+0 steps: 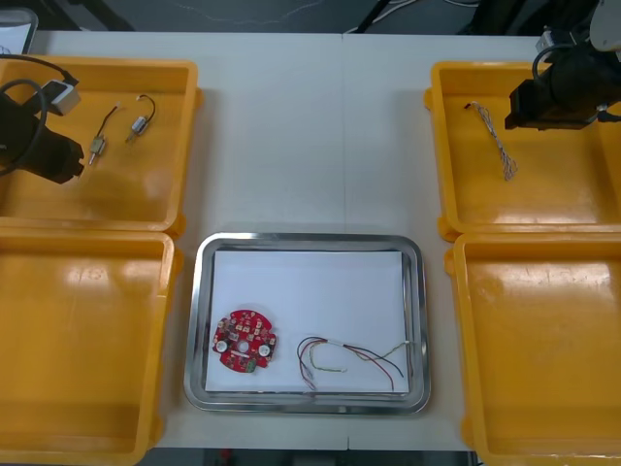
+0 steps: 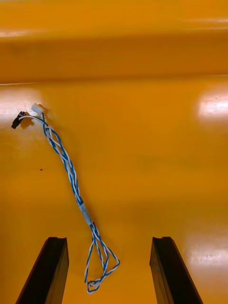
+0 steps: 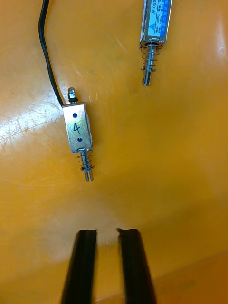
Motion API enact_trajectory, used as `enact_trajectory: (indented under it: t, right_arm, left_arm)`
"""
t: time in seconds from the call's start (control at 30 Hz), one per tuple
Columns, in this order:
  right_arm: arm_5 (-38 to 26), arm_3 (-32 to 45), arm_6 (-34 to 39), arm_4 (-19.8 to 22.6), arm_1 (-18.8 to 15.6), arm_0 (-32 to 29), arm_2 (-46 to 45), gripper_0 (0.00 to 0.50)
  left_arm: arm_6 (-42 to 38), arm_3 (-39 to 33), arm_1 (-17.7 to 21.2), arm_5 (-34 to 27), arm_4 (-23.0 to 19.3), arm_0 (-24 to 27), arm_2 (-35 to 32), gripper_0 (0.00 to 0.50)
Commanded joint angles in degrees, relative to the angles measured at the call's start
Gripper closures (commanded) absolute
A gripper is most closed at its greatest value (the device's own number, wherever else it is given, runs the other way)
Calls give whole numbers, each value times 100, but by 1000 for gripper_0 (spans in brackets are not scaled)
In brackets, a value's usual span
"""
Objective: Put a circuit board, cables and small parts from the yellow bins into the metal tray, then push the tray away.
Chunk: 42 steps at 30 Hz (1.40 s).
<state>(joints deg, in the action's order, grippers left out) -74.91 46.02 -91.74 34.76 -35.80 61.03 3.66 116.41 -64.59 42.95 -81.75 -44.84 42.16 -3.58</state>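
One of two small metal parts was partly cut off; the left gripper, fingers nearly together on nothing, hung before them in the far left bin. The tray on the light table held a circuit board and cables. The right gripper, fingers spread, hovered over a blue-white cable in the far right bin.

End effector nearly closed, two small metal parts on yellow bin

Plastic and metal
Glare is thrown off the smooth plastic bins; the tray rim is seen polished, its inside matt white.
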Motion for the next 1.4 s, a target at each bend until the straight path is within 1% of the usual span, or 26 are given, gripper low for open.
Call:
enact_trajectory:
  t: [0.03,0.1,0.13,0.3,0.43,0.5,0.6,0.73,0.97,1.0,1.03,1.07,1.1,1.17,1.27,1.4]
  right_arm:
    - [284,-154,-468,-92,161,304,73,0]
    - [442,-295,-600,-101,214,304,73,0]
    - [556,-383,-670,-101,240,296,73,0]
    - [802,-638,-811,-110,355,304,73,0]
    - [829,-638,-820,-171,425,296,82,0]
    - [864,-673,-820,-189,451,296,82,0]
    - [987,-787,-837,-206,495,296,108,0]
    - [1145,-866,-846,-206,504,296,284,0]
    - [1189,-866,-837,-206,539,296,398,0]
    - [1189,-866,-837,-206,530,296,398,12]
    - [1189,-866,-837,-206,539,287,398,54]
    - [1189,-866,-837,-206,539,287,398,116]
    - [1189,-875,-846,-206,539,287,398,162]
    - [1189,-866,-828,-206,539,287,398,402]
    - [1189,-866,-811,-206,539,287,398,496]
    - [1180,-866,-820,-198,539,287,398,500]
  left_arm:
    - [-619,-141,293,2,19,117,-73,45]
    - [-628,-150,301,10,63,187,-73,8]
    - [-637,-150,293,19,98,231,-64,0]
    - [-646,-141,301,63,248,415,-64,0]
    - [-672,-141,293,63,573,653,41,0]
    - [-716,-80,284,63,617,749,68,0]
    - [-716,202,240,142,599,925,68,0]
    - [-690,571,152,476,634,1119,138,0]
    - [-690,1195,-41,1039,670,1365,235,0]
    - [-690,1239,-59,1083,678,1382,235,0]
    - [-690,1309,-112,1162,687,1400,244,0]
    - [-690,1362,-138,1223,696,1409,244,0]
    - [-690,1371,-156,1250,705,1409,244,0]
    - [-716,1379,-226,1276,713,1409,270,0]
    - [-760,1406,-305,1285,722,1409,305,0]
    - [-760,1538,-419,1408,749,1409,305,0]
